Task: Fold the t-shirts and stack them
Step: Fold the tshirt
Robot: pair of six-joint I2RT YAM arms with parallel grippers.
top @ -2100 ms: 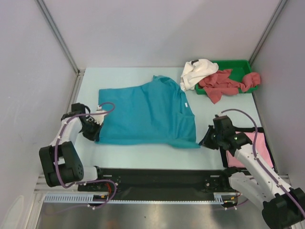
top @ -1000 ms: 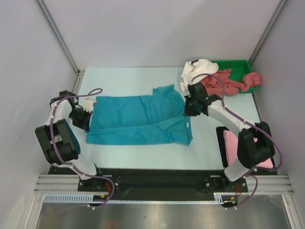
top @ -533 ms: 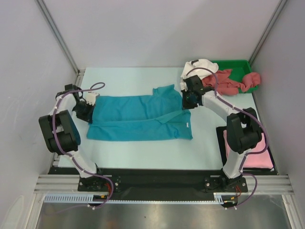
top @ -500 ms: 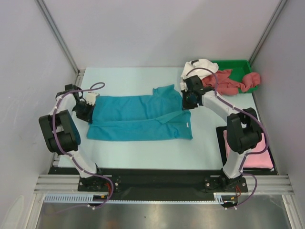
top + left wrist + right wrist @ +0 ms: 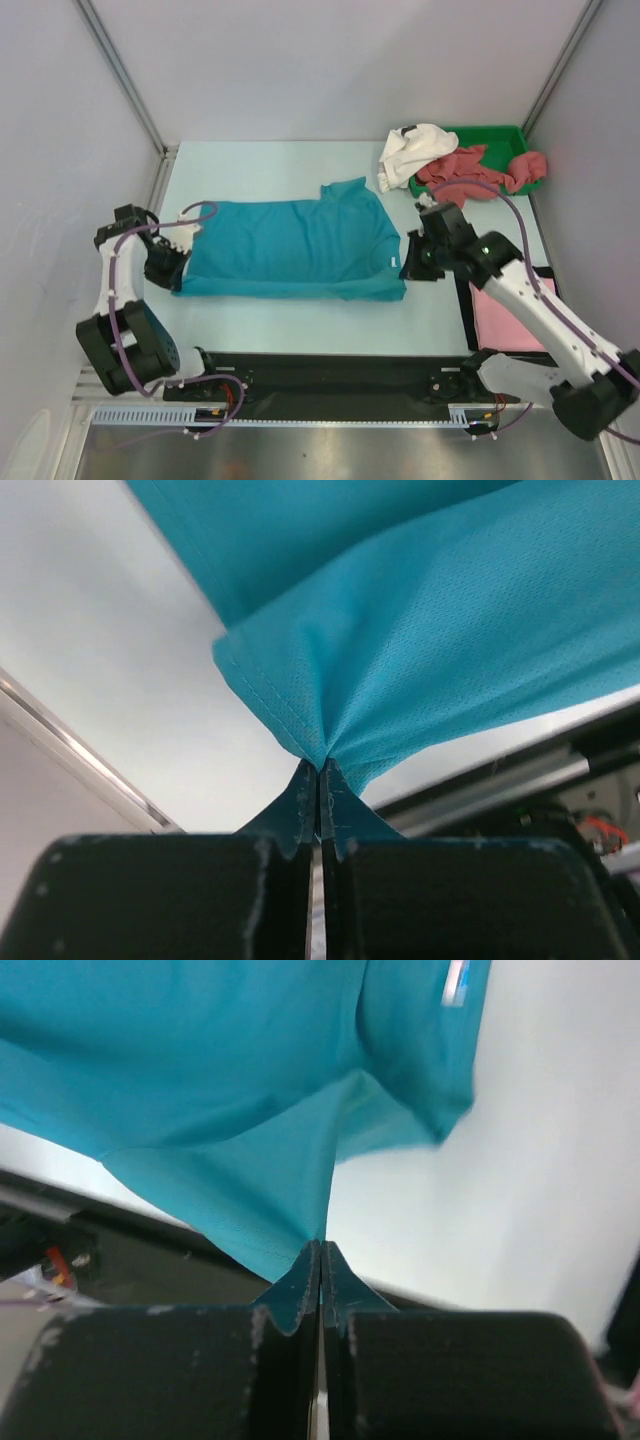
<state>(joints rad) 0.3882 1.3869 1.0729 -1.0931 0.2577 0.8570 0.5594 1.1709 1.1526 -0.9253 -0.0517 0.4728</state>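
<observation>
Two pinches hold the teal-blue t-shirt [image 5: 290, 245] stretched, left gripper [image 5: 176, 268] clamped on its left end, right gripper [image 5: 408, 264] clamped on its right end, left of the desk's [image 5: 260, 170] middle.

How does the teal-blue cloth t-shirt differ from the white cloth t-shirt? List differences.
The teal-blue t-shirt is spread out; the white t-shirt is crumpled over the green tray rim. The left gripper and right gripper pinch the teal one, not the white. Both are cloth.
</observation>
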